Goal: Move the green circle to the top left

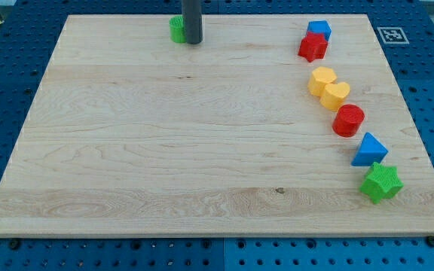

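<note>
The green circle [175,28] sits near the top edge of the wooden board [164,150], left of centre. The dark rod comes down from the view's top, and my tip [193,41] rests on the board touching the circle's right side. The rod hides the circle's right part.
Down the board's right side runs a curved line of blocks: a blue cube [319,30], a red star [313,47], a yellow hexagon [322,79], a yellow heart [337,95], a red circle [348,120], a blue triangle [369,150], a green star [381,183].
</note>
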Motion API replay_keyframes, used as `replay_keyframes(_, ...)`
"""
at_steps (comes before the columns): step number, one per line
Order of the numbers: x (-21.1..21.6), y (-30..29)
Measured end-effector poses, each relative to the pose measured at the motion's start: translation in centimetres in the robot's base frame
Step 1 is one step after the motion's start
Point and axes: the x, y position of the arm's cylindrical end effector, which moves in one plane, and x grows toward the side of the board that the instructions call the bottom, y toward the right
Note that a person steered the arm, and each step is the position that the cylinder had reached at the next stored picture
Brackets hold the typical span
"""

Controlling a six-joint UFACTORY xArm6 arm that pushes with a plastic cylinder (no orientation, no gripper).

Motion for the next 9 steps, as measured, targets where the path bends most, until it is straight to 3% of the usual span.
replay_keyframes(5, -3.1, 0.6)
replay_keyframes(9, -1.7, 0.3)
